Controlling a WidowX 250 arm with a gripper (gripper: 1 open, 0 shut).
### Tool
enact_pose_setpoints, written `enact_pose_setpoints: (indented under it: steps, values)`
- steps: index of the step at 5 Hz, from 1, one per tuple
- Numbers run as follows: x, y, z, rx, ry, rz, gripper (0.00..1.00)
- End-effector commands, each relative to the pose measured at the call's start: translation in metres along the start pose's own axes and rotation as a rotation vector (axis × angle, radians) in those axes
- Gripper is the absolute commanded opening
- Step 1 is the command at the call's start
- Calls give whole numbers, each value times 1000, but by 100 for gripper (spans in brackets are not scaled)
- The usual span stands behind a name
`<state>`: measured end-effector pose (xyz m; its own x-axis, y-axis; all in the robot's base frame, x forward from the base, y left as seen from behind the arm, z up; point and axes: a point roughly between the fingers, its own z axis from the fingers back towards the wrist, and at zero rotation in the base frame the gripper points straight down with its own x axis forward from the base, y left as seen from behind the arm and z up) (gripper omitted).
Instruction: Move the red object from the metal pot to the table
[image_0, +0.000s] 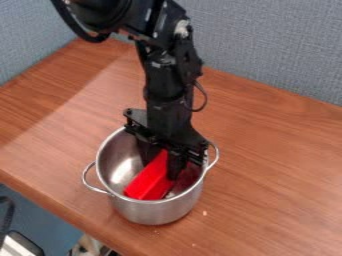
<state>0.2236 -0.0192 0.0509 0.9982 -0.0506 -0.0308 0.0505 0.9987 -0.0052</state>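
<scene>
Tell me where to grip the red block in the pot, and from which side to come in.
Grip the red block near its upper end, across the narrow faces, coming straight down from above. It leans tilted inside the metal pot, lower end on the floor and upper end toward the rim, so the pot's walls block any side approach. The gripper is already placed that way, shut on the upper end.

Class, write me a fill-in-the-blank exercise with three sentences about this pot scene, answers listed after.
1. The red block lies inside the metal ____.
2. The pot stands on a brown wooden ____.
3. The claw is ____ on the upper end of the red block, pointing down into the pot.

Missing words: pot; table; shut
</scene>
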Motion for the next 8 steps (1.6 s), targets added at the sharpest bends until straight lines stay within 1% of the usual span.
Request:
enact_pose_setpoints:
  steps: [1,8]
  values:
    - [10,-3,18,6,-67,-12,0]
    - [3,-6,21,26,-17,2,0]
